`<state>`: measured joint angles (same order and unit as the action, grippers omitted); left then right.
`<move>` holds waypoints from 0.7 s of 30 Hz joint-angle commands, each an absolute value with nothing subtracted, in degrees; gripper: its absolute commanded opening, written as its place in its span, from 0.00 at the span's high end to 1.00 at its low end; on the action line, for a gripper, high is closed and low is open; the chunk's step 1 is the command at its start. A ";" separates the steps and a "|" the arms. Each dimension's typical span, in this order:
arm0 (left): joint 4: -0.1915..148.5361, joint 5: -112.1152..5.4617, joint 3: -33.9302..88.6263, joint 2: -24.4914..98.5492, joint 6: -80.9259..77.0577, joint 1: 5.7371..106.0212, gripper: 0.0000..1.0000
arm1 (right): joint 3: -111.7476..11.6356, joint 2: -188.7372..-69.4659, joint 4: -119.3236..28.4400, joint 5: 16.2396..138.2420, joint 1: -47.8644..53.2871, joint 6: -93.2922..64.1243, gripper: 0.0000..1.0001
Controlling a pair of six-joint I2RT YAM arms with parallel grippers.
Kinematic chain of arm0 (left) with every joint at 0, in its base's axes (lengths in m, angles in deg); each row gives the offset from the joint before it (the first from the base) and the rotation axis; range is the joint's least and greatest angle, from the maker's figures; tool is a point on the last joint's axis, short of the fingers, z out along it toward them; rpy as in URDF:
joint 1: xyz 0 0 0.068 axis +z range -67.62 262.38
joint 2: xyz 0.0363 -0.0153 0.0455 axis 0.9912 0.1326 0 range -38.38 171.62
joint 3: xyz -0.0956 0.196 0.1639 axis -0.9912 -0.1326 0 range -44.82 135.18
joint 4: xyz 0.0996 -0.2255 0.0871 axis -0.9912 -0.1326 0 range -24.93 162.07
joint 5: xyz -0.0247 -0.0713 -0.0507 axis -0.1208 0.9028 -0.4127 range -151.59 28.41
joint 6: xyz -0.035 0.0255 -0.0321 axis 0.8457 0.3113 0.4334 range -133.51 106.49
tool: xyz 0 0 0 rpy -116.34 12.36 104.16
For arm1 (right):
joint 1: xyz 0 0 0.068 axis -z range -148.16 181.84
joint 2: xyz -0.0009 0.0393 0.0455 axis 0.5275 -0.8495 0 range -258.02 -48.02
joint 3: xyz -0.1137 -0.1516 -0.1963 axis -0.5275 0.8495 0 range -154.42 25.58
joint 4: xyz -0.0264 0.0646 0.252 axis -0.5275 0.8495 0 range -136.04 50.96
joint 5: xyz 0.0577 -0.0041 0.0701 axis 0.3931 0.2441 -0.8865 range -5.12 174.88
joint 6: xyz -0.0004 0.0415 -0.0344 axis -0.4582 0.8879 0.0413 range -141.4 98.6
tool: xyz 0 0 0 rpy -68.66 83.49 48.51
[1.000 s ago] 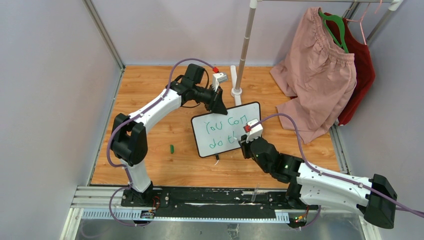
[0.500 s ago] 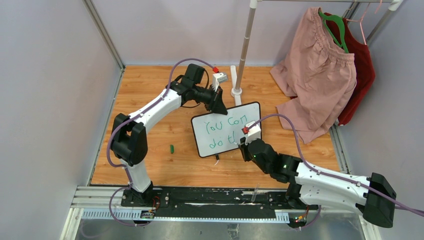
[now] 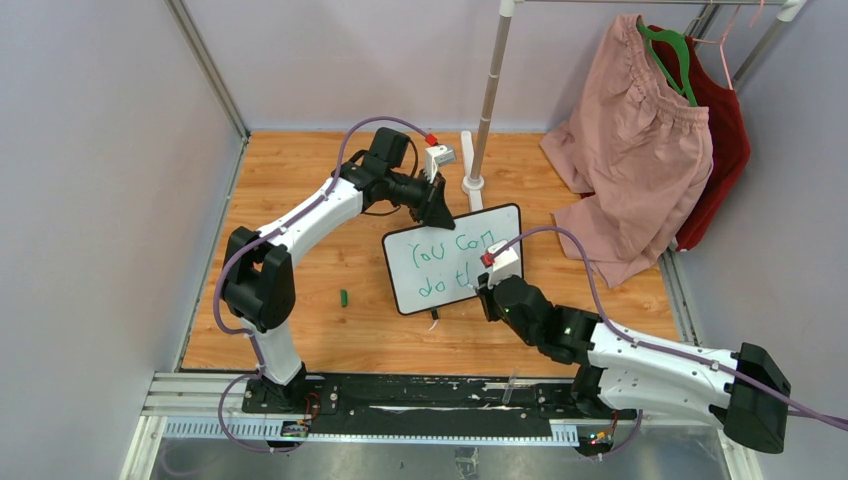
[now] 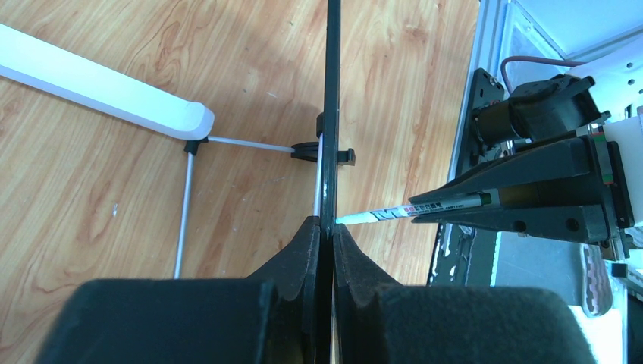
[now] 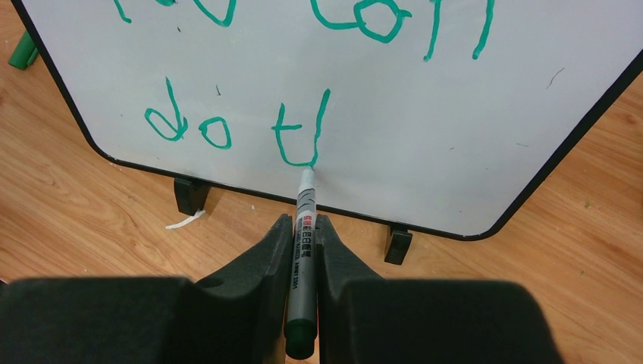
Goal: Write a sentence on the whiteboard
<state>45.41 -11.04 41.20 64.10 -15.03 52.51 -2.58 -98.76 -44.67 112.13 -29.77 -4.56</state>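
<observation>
The whiteboard (image 3: 452,258) stands tilted on its two black feet in the middle of the wooden table. Green writing (image 5: 227,121) on it reads "You can" above "do t" and a further stroke. My left gripper (image 4: 327,227) is shut on the board's top edge (image 4: 330,114) and holds it upright. My right gripper (image 5: 303,227) is shut on a grey marker (image 5: 302,258). The marker's tip touches the board at the bottom of the last stroke (image 5: 311,163). In the top view the right gripper (image 3: 487,290) is at the board's lower right.
A green marker cap (image 3: 343,297) lies on the table left of the board. A white clothes rack pole and foot (image 3: 478,150) stand behind the board. Pink and red garments (image 3: 640,150) hang at the back right. Grey walls enclose the table.
My right gripper has shifted slightly left and down along the board with the marker, extending the stroke after "t". The left arm and the board have not moved.
</observation>
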 commanded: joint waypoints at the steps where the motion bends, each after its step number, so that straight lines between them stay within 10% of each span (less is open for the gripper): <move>1: 45.52 -10.79 40.79 62.24 -14.39 51.72 1.00 | -5.09 -99.45 -46.32 115.02 -28.80 -6.12 1.00; 21: 45.61 -10.80 40.62 62.23 -14.39 51.70 1.00 | -6.16 -98.25 -48.23 116.50 -28.37 -8.25 1.00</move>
